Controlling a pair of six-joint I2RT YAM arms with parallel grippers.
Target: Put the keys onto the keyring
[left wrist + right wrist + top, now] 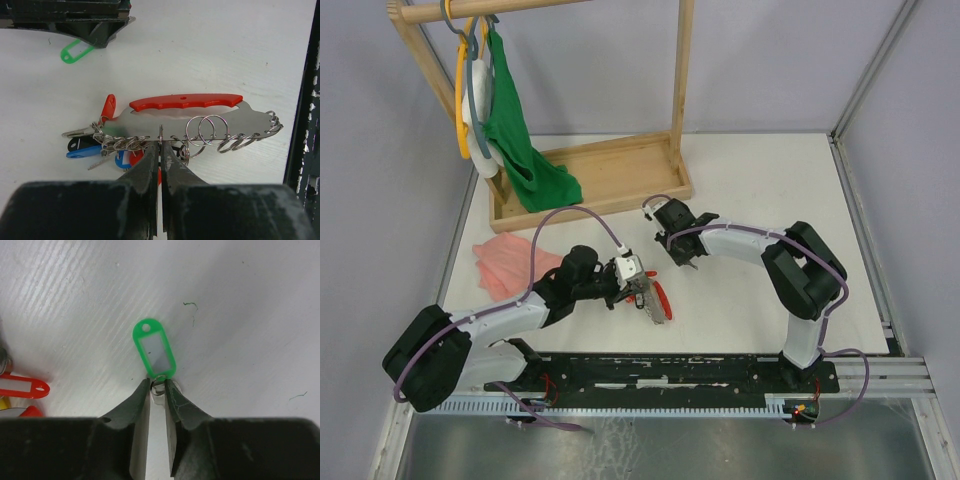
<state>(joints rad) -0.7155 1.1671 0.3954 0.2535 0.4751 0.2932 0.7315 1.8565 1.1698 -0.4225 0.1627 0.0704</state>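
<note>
My right fingers (137, 407), low centre, pinch only the tiny ring of the green-tagged key (154, 347) lying on the bench (240, 340); it could slip out. My left fingers (145, 165) clench the keyring plate (200, 117) by its edge, and it may twist.

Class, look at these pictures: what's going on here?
At a white table, the left end effector is shut on the edge of a metal keyring plate with a red handle. The plate carries rings and red, blue and black tagged keys. The right end effector pinches the small ring of the green-tagged key, which lies on the table, apart from the plate.
</note>
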